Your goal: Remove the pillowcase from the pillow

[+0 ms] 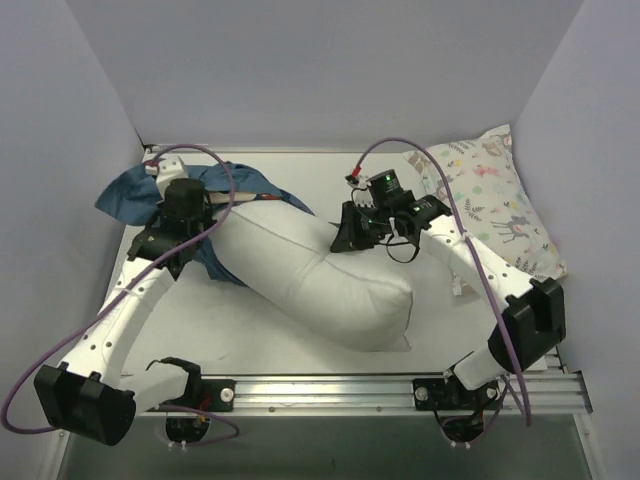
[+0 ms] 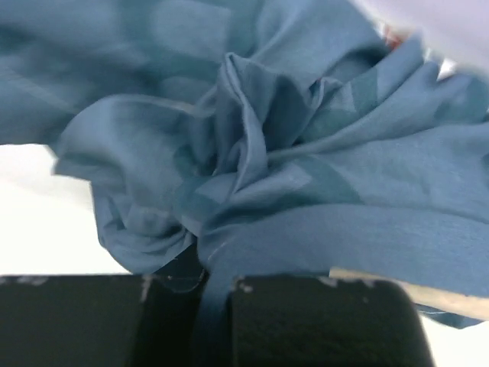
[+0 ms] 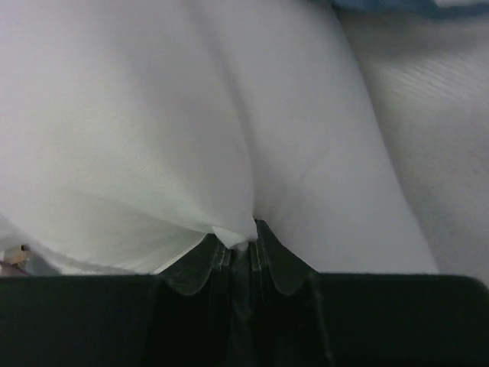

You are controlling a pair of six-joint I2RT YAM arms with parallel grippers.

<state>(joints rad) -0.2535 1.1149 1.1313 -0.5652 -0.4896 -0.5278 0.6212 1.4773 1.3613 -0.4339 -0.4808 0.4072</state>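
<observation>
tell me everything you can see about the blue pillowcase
The pillowcase is soft teal-blue fabric with darker printed shapes, heavily crumpled into folds. It lies at the far left of the table, bunched around the left end of the white pillow, most of which is bare. The left gripper is shut on a pinched fold of it. One flap spreads out to the left; another strip shows along the pillow's far side.

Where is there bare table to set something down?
Bare table lies near the front, between the left arm and the pillow, and along the back wall behind the pillow. The far left is crowded by the pillowcase, the right by the printed pillow and right arm.
</observation>
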